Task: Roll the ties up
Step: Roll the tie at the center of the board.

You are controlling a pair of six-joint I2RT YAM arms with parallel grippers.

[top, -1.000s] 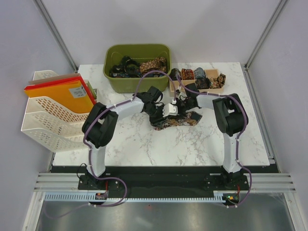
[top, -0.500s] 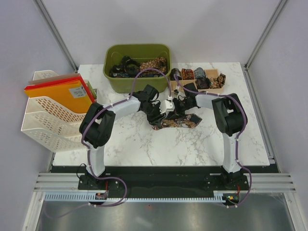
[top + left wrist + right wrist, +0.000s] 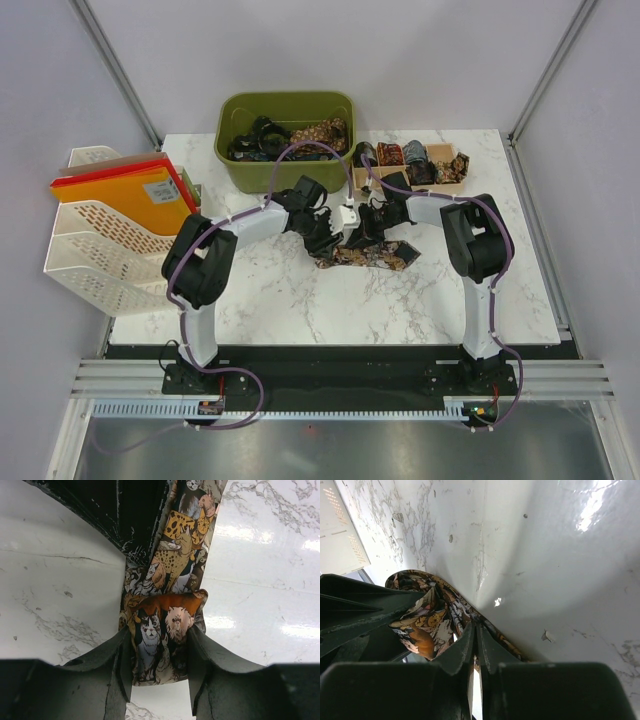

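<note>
A dark tie with a brown-gold cat and animal print (image 3: 370,256) lies on the marble table, its pointed end to the right. My left gripper (image 3: 333,233) is shut on the folded or rolled end of the tie (image 3: 161,630), which fills the gap between the fingers (image 3: 116,665). My right gripper (image 3: 358,230) meets it from the right. Its jaws are shut on a thin fold of the same tie (image 3: 427,617) just beside the left fingers (image 3: 360,615). More ties (image 3: 290,135) lie in the green bin.
The green bin (image 3: 232,165) stands at the back. A wooden tray (image 3: 400,186) with several rolled ties (image 3: 415,155) is at the back right. A white file rack (image 3: 100,250) with orange folders (image 3: 125,195) stands at the left.
Only the left gripper has shifted slightly towards the back of the table, with both grippers staying together on the tie's end. The loose right end of the tie on the table has swung slightly towards the front.
</note>
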